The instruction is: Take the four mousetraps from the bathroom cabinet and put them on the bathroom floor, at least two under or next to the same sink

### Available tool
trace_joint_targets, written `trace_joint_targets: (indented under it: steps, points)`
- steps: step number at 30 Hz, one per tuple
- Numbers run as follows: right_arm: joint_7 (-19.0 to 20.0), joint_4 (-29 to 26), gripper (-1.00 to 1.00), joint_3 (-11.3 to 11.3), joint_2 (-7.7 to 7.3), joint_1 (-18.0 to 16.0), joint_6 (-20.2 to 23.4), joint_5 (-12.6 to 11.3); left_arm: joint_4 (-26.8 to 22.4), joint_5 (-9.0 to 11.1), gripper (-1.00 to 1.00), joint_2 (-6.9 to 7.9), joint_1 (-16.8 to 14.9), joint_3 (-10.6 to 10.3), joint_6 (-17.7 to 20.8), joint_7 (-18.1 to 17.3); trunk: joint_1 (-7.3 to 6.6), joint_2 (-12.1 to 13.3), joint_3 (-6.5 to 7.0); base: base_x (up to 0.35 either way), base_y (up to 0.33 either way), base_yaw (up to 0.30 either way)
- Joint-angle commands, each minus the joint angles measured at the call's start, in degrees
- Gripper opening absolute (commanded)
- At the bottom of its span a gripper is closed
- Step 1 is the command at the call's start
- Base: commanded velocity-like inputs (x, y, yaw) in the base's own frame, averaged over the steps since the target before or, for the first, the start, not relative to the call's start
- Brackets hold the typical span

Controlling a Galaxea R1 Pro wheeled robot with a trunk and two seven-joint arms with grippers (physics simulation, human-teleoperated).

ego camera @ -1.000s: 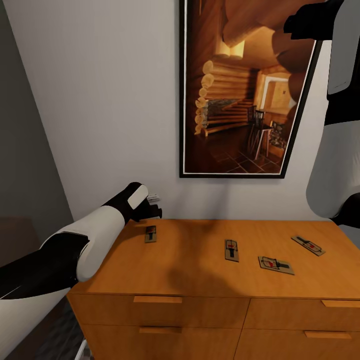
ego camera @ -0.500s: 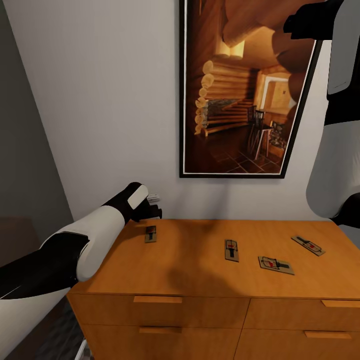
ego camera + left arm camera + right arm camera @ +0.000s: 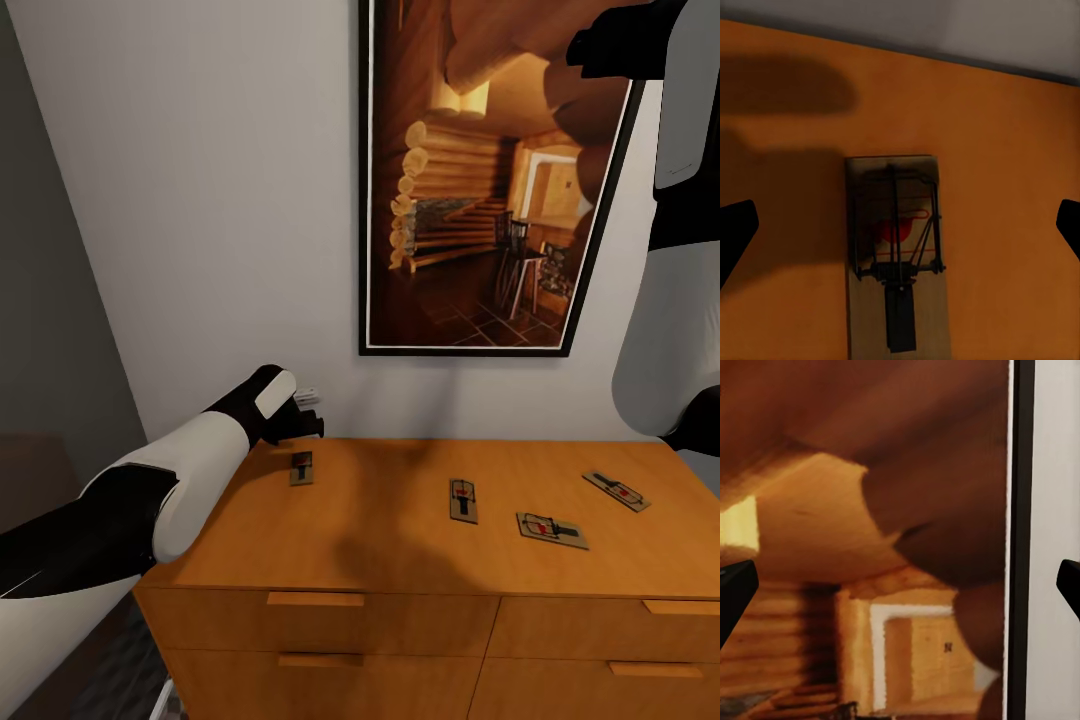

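Head view, from the left: my left arm reaches over the near-left corner of the cabinet (image 3: 400, 540), and my left gripper (image 3: 306, 412) hangs just above the leftmost mousetrap (image 3: 301, 467). In the left wrist view that mousetrap (image 3: 898, 259) lies flat on the orange wood, red patch under its wire, and my fingertips (image 3: 735, 232) stand wide apart on either side of it, touching nothing. Further right on the cabinet top lie a second mousetrap (image 3: 463, 500), a third mousetrap (image 3: 551, 530) just beside it, and a fourth mousetrap (image 3: 616, 490) near the right end. Above hangs the log-cabin picture (image 3: 480, 180). My right arm is raised high at the right, and the right wrist view shows my right gripper (image 3: 900, 585) spread open, empty, facing the picture's dark frame (image 3: 1021, 540).
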Motion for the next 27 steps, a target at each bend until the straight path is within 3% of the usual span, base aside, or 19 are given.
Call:
trace_joint_targets:
  steps: [1,11,19,27]
  points:
    - [-0.5,0.0,1.0,0.2,-0.07,-0.1,0.2,-0.4,-0.1,0.6,1.0,0.02,0.0,-0.5,0.2,0.4,0.0,0.0,-0.07,0.0,0.0,0.0]
    - [-0.5,0.0,1.0,0.2,-0.06,-0.1,0.2,-0.4,0.0,0.6,1.0,0.0,0.0,-0.5,0.2,0.4,1.98,-3.6,-1.68,0.0,0.0,0.0]
    - [-0.5,0.0,1.0,0.2,0.0,-0.1,0.2,-0.4,0.0,0.6,1.0,0.03,0.0,-0.5,0.2,0.4,1.98,-3.6,-1.68,0.0,0.0,0.0]
    - [-0.5,-0.1,1.0,0.2,-0.05,-0.1,0.2,-0.4,0.0,0.6,1.0,-0.03,0.0,-0.5,0.2,0.4,3.73,-6.9,-3.12,0.0,0.0,0.0]
